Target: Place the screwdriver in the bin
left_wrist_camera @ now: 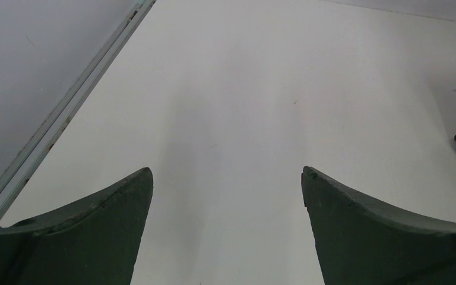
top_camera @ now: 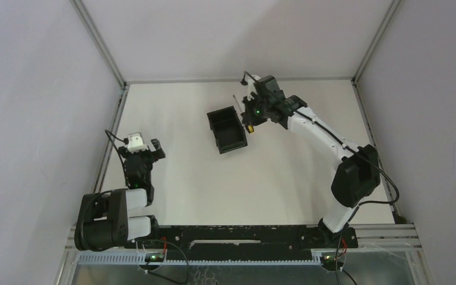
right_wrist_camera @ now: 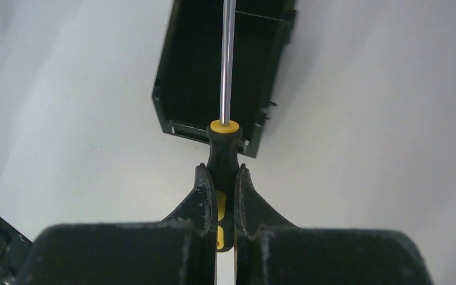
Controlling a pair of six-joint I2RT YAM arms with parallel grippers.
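From the top external view we look down from high above and behind the arm bases (top_camera: 104, 222), which sit along the bottom of the frame, and we take in the whole table (top_camera: 261, 178). From the left wrist we sit low and close, facing forward over bare table between that arm's jaws in the bottom corners. From the right wrist we look steeply down, close up, along the screwdriver (right_wrist_camera: 224, 148) to the bin (right_wrist_camera: 178, 71) at upper centre. We find that same bin in the top view, just above centre.

Left gripper (left_wrist_camera: 227, 173) spread wide above white table (left_wrist_camera: 261, 89).
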